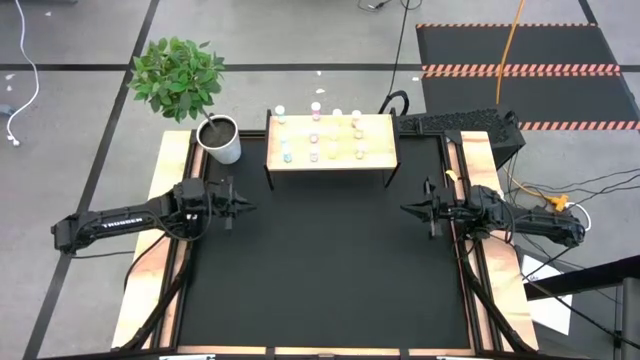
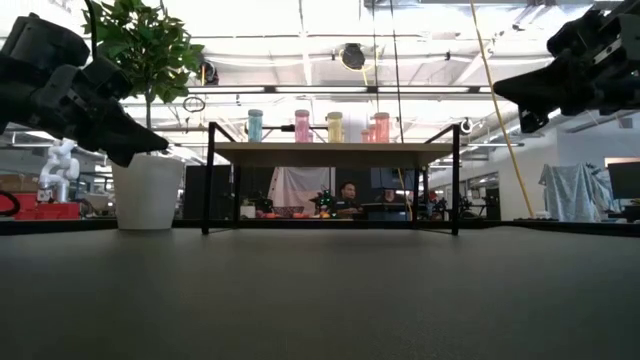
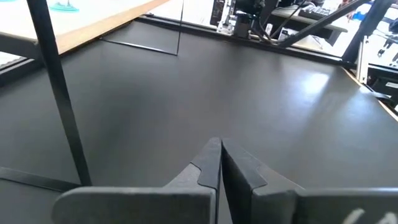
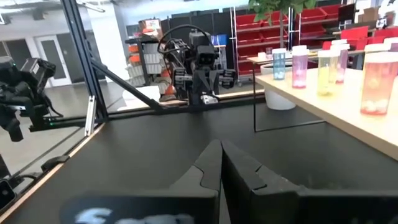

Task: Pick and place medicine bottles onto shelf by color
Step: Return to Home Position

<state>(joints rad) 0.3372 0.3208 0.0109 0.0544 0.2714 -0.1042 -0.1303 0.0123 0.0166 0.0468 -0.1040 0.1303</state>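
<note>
- Medicine bottles [image 1: 314, 138], tiny white-capped cylinders in pink, teal, yellow and pale green, stand in rows on the light wooden shelf [image 1: 380, 140] with dark legs, at the far middle of the black desk [image 1: 320, 270].
- Left end effector [image 1: 243, 206] hovers over the desk's left side, well apart from the shelf, fingers pressed together and empty.
- Right end effector [image 1: 406, 209] hovers opposite on the right, likewise closed and empty.
- White round pot [image 1: 222, 142] just beside the shelf's left end holds a leafy green plant [image 1: 178, 75].

One shelf [image 1: 380, 128], one potted plant [image 1: 178, 75], a left claw [image 1: 243, 206] and a right claw [image 1: 407, 209] are counted. About a dozen medicine bottles [image 1: 314, 155] are seen; the exact number is unclear.
</note>
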